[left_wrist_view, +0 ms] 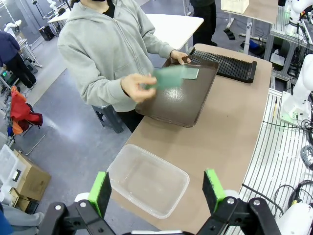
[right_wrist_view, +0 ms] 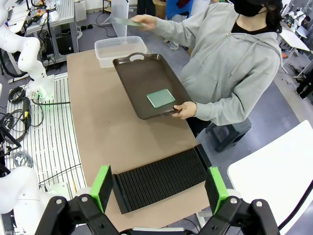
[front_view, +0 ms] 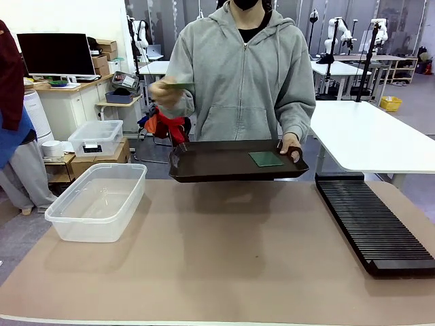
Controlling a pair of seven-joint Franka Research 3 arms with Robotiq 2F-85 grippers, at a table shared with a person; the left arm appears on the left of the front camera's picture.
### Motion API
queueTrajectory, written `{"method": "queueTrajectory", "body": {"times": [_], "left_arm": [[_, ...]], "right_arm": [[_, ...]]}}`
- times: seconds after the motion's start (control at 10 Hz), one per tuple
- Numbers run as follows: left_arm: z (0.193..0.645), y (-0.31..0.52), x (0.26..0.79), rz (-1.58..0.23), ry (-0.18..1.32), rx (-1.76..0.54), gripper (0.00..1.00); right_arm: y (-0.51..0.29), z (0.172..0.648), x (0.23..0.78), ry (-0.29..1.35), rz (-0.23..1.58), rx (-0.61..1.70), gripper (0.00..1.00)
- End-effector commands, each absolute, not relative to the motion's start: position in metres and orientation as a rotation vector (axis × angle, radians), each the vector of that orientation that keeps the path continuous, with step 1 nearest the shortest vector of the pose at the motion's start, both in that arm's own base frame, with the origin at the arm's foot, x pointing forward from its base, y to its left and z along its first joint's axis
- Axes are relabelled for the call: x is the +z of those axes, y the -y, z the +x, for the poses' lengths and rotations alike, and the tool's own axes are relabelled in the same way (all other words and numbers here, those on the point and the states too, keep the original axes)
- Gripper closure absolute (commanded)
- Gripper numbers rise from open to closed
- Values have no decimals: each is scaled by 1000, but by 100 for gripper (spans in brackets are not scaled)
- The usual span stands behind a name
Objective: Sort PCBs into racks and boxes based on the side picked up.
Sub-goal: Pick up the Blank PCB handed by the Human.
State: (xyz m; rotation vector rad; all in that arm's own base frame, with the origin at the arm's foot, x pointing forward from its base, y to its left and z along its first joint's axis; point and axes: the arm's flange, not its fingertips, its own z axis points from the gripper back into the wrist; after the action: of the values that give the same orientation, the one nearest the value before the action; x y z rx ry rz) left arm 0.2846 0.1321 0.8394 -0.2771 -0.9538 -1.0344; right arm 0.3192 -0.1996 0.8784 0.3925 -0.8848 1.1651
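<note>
We're hanging back from the tray, left gripper and right gripper both spread wide, empty, prob. awaiting a handover. One hand is gripping the tray's right rim to steady it; the other hand is lifting a PCB above the tray's left end, 2nd PCB lying flat on it. Box is waiting left of the tray, rack right of it, as drop spots. PCBs are looking thin, green; which face is up, can't tell.
</note>
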Motion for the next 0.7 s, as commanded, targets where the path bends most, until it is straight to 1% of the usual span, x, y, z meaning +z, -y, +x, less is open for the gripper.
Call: {"method": "queueTrajectory", "body": {"times": [0.0,0.6], "left_arm": [[283,-131,839,-273,953,-1042,0],[283,-131,839,-273,953,-1042,0]], "right_arm": [[198,317,878,892,405,1180,0],[198,317,878,892,405,1180,0]]}}
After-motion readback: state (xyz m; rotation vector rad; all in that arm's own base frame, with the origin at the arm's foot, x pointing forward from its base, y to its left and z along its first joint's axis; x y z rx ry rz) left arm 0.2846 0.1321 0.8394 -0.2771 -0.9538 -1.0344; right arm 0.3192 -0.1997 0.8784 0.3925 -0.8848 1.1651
